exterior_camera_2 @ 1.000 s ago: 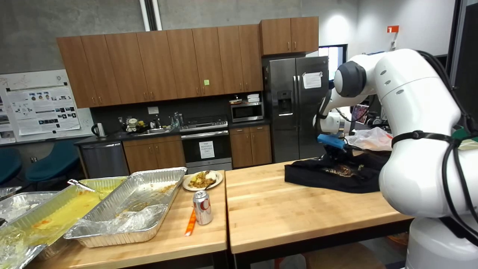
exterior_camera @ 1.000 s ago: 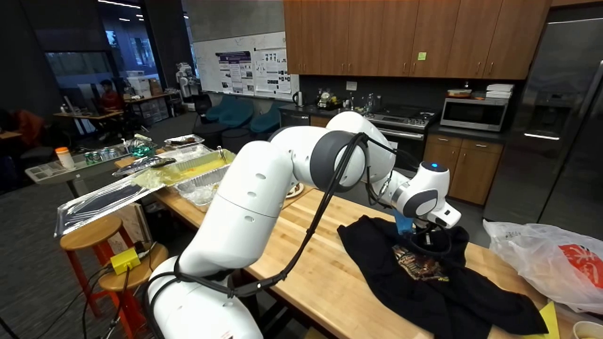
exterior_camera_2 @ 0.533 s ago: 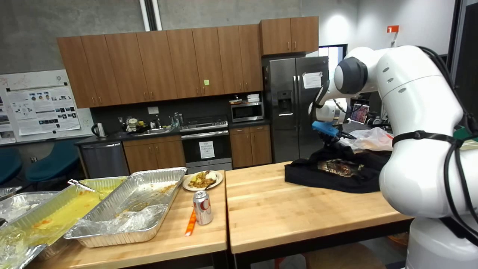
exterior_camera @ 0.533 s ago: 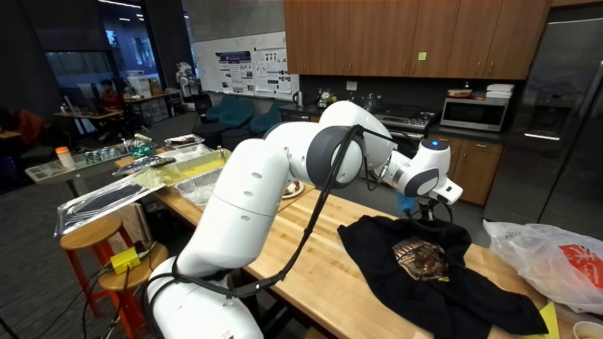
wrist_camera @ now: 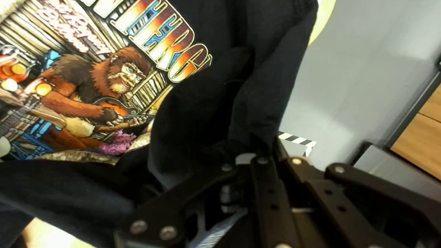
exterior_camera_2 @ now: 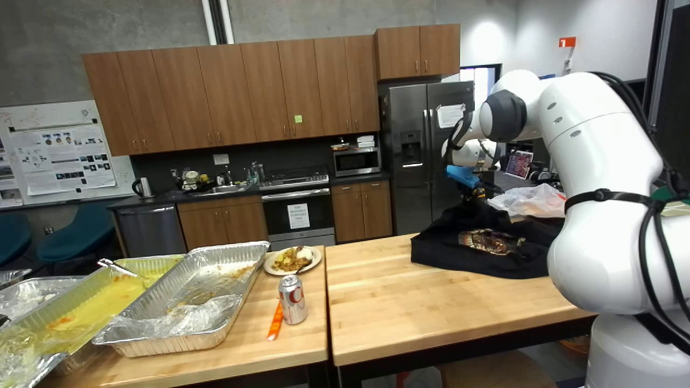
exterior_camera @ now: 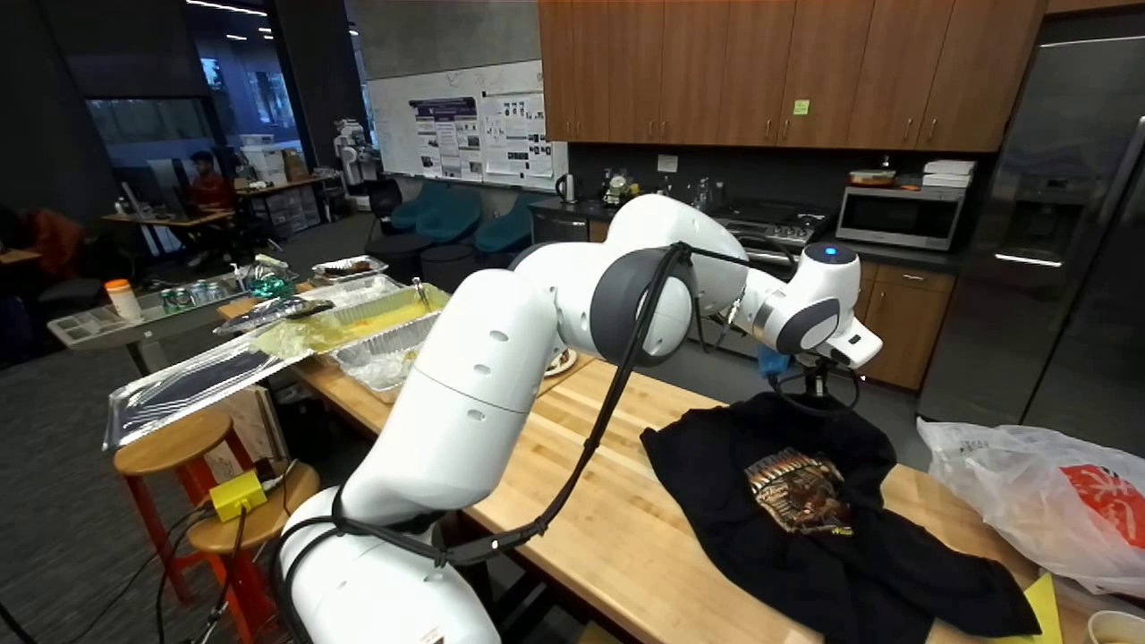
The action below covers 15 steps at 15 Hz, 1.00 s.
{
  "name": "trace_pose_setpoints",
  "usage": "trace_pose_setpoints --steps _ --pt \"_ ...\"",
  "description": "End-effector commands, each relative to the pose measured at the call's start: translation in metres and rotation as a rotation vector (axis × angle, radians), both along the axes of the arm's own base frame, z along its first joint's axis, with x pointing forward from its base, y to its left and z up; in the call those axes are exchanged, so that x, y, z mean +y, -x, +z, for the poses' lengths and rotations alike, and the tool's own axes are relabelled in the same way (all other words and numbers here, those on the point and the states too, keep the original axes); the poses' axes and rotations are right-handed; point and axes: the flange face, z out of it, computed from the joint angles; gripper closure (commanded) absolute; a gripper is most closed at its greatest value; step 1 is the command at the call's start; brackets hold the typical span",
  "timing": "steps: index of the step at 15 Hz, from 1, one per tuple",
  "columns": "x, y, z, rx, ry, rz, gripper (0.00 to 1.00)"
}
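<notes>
The room's far end (exterior_camera: 143,134) lies dim beneath ceiling lights (exterior_camera: 225,8), while the tabletop (exterior_camera: 626,519) is evenly bright. Glare whitens a patch of wall (exterior_camera_2: 488,40); the cabinets (exterior_camera_2: 232,97) tilt with lens distortion. In the wrist view the print (wrist_camera: 103,89) is crisp, folds of the sweatshirt (wrist_camera: 193,113) sink into black, and the lower left burns out.

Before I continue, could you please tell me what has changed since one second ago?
The Panda arm has raised its jaws, which now grip the black graphic shirt; its gripped part has come up with them into a peak, and the print shows more fully. Whether they held it before is unclear. The shirt's spread lower part, the plastic bag and the silver soda can stayed in place.
</notes>
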Motion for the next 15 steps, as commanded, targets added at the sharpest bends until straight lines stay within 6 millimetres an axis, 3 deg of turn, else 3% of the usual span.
trace_pose_setpoints --steps 1,11,14,15 --pt "-0.011 -0.020 0.005 0.010 -0.048 -0.084 0.99" --pt "-0.036 -0.058 0.039 -0.059 -0.122 -0.245 0.99" --pt "-0.028 -0.068 0.023 -0.032 -0.134 -0.239 0.99" --pt "-0.026 -0.070 0.012 -0.014 -0.131 -0.241 0.71"
